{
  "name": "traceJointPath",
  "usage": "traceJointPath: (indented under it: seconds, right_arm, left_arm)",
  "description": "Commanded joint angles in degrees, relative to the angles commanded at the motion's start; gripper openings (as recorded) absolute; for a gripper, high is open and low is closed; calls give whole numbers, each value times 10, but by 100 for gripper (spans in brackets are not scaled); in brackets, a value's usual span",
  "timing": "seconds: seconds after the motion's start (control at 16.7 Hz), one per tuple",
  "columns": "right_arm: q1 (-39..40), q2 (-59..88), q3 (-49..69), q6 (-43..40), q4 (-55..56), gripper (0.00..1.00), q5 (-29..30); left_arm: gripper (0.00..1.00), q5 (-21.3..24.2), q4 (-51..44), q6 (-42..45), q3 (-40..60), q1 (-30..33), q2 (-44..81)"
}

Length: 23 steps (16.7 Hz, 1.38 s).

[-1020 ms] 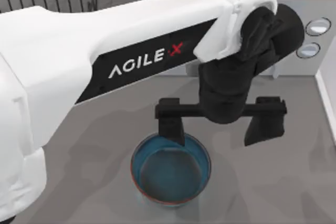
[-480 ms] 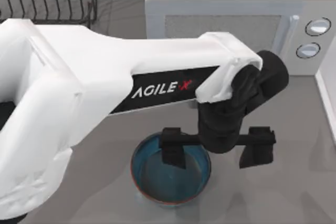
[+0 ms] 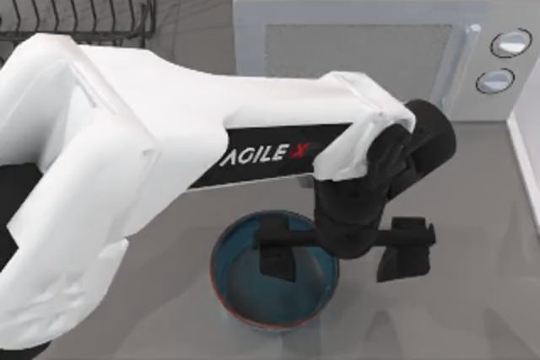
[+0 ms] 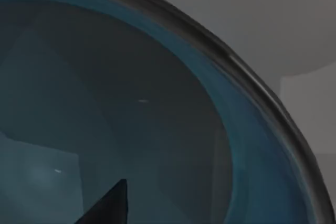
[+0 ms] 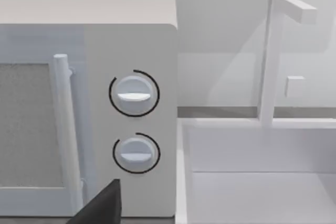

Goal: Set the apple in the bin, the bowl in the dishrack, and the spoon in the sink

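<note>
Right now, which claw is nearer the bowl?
The left claw. It straddles the bowl's rim, one finger inside, the other outside on the right. The right claw is away, facing the microwave and sink.

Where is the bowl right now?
In the top view the bowl sits on the table near the bottom edge, around the middle, in front of the microwave. The open left gripper straddles its right rim, one finger inside.
</note>
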State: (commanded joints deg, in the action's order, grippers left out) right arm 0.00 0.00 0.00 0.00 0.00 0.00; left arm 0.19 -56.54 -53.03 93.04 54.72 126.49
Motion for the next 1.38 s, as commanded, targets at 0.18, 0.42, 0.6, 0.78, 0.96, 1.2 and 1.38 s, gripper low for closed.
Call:
traceJointPath:
  seconds: [0.18,0.42,0.6,0.78,0.96,1.2,1.38]
  right_arm:
    - [0,0,0,0,0,100,0]
    - [0,0,0,0,0,100,0]
    - [0,0,0,0,0,100,0]
    - [0,0,0,0,0,100,0]
    - [0,0,0,0,0,100,0]
    - [0,0,0,0,0,100,0]
    - [0,0,0,0,0,100,0]
  left_arm:
    - [62,0,0,0,0,0,0]
    - [32,0,0,0,0,0,0]
    - [10,0,0,0,0,0,0]
    - [0,0,0,0,0,0,0]
    - [0,0,0,0,0,0,0]
    - [0,0,0,0,-1,0,-2]
    - [0,0,-23,-1,19,0,-5]
